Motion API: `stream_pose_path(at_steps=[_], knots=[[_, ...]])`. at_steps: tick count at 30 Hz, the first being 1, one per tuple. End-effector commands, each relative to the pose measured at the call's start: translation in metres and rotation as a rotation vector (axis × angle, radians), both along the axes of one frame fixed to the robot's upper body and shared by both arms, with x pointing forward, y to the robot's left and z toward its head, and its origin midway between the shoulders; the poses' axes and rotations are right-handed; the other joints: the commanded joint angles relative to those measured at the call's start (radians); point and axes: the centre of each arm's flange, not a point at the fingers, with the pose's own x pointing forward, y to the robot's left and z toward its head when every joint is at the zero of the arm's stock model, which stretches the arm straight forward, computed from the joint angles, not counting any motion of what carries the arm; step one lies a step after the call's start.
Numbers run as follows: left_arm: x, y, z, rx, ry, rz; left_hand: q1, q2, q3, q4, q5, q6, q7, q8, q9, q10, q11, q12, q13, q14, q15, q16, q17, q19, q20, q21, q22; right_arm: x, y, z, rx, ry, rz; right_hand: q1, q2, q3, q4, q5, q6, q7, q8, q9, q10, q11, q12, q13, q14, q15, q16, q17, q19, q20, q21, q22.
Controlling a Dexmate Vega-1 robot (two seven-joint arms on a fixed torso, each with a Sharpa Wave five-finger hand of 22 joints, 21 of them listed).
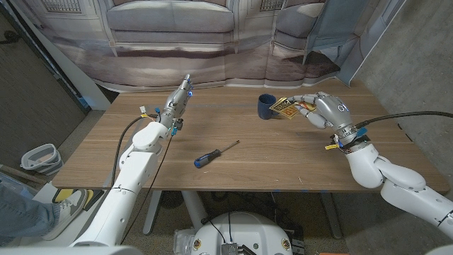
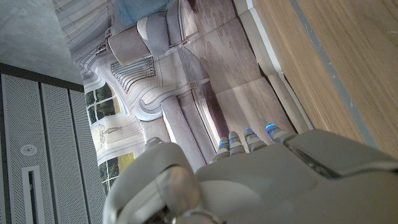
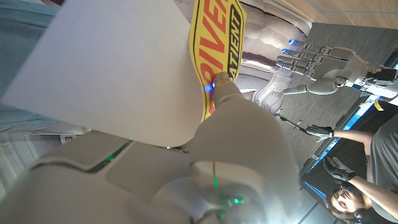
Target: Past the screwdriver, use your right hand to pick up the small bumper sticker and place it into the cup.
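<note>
My right hand (image 1: 324,111) is gripping the small bumper sticker (image 1: 288,107), pinched in the fingers (image 1: 306,101). In the head view the sticker sticks out past my fingertips toward the cup (image 1: 267,107), its far edge at the cup's rim; I can't tell if it touches the cup or is partly over the opening. In the right wrist view the sticker (image 3: 217,34) is yellow with black and red lettering, its white back facing the camera, and one of my fingers (image 3: 225,90) presses on its edge.

The screwdriver (image 1: 215,154), blue handle, lies on the wooden table (image 1: 283,163), well apart from my right fingers, on the robot's side of the cup.

My left hand (image 1: 180,97) holds nothing, fingers (image 1: 186,82) stretched out straight and close together, pointing away toward the far table edge. The left wrist view shows the palm side of that hand (image 2: 261,180) with fingertips (image 2: 249,138) extended.

A person (image 3: 357,174) shows at the edge of the right wrist view.
</note>
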Motion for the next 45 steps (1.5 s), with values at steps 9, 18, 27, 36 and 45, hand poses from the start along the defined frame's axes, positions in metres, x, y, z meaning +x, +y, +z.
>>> stream_pose_path(at_steps=[9, 18, 27, 36, 45], knots=[[-0.005, 0.003, -0.005, -0.003, 0.006, 0.01, 0.011, -0.002, -0.007, 0.0, -0.002, -0.002, 0.0, -0.003, 0.004, -0.006, 0.0, 0.0, 0.006, -0.007, 0.002, 0.0, 0.002, -0.006, 0.005, 0.0, 0.004, 0.013, 0.016, 0.015, -0.027, -0.008, 0.047, -0.003, -0.001, 0.005, 0.002, -0.004, -0.003, -0.004, 0.0, 0.006, -0.002, 0.008, 0.0, 0.002, -0.005, -0.098, -0.004, 0.006, -0.004, -0.145, -0.004, 0.001], [-0.005, 0.003, -0.003, 0.001, 0.007, 0.011, 0.012, -0.002, -0.008, 0.0, -0.002, -0.005, -0.001, -0.004, 0.004, -0.008, 0.0, -0.001, 0.006, -0.008, 0.002, 0.0, 0.002, -0.006, 0.005, 0.001, 0.004, 0.019, 0.019, 0.02, -0.024, -0.021, 0.059, -0.005, 0.0, 0.006, 0.002, -0.004, -0.003, -0.004, 0.0, 0.006, -0.002, 0.012, 0.0, 0.001, -0.006, -0.098, -0.004, 0.007, -0.005, -0.144, -0.005, 0.001], [-0.006, 0.003, -0.002, 0.005, 0.006, 0.017, 0.013, -0.001, -0.009, 0.0, -0.002, -0.004, -0.001, -0.004, 0.004, -0.008, 0.001, 0.0, 0.006, -0.009, 0.002, 0.0, 0.002, -0.009, 0.005, 0.0, 0.004, 0.026, 0.021, 0.023, -0.02, -0.041, 0.076, -0.006, 0.002, 0.008, 0.002, -0.005, 0.0, -0.004, 0.002, 0.006, 0.003, 0.007, 0.002, 0.002, -0.007, -0.098, -0.004, 0.008, -0.006, -0.144, -0.005, 0.002], [-0.005, 0.004, -0.003, 0.004, 0.01, 0.017, 0.014, 0.0, -0.01, 0.0, -0.003, -0.005, 0.0, -0.004, 0.004, -0.01, 0.001, -0.001, 0.006, -0.01, 0.002, -0.001, 0.002, -0.009, 0.005, 0.0, 0.004, 0.033, 0.024, 0.031, -0.028, -0.052, 0.078, -0.006, 0.002, 0.011, 0.001, -0.006, 0.002, -0.003, 0.002, 0.007, -0.003, 0.006, 0.0, 0.001, -0.009, -0.098, -0.005, 0.009, -0.008, -0.145, -0.006, 0.001], [-0.004, 0.005, -0.002, 0.005, 0.014, 0.017, 0.015, 0.0, -0.011, 0.0, -0.003, -0.005, 0.0, -0.004, 0.004, -0.011, 0.001, -0.001, 0.006, -0.011, 0.004, -0.001, 0.002, -0.01, 0.006, 0.0, 0.004, 0.043, 0.031, 0.038, -0.035, -0.053, 0.09, -0.007, 0.001, 0.011, 0.0, -0.006, -0.001, -0.004, 0.001, 0.007, -0.005, 0.009, 0.0, 0.002, -0.015, -0.098, -0.008, 0.009, -0.011, -0.145, -0.008, 0.001]])
